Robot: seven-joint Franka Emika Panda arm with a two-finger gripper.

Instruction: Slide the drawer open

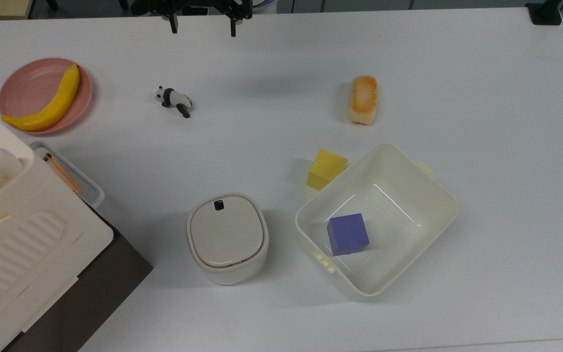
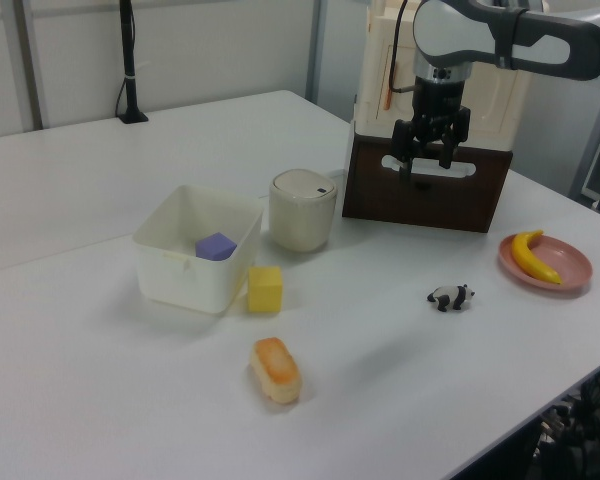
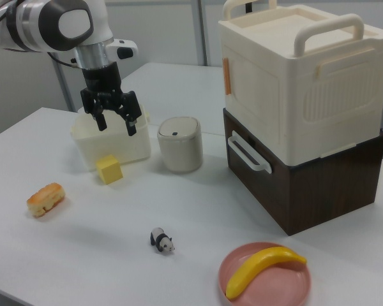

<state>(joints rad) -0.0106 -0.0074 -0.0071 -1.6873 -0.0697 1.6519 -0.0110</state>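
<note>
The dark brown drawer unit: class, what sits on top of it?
A cream ribbed box with a thick handle rests on the drawer. The box covers the drawer's top, so its inside cannot be seen.

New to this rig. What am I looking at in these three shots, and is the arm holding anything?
One robot arm with a two-finger gripper hangs over a white table, filmed from overhead and from two sides. Its fingers are open and hold nothing.

On the table: a dark brown wooden drawer with a white loop handle, apparently shut, under a cream ribbed box. Also a cream lidded round container, a cream open plastic tub holding a purple cube, a yellow cube beside it, a bread roll, a small panda figure, and a banana on a pink plate.
</note>
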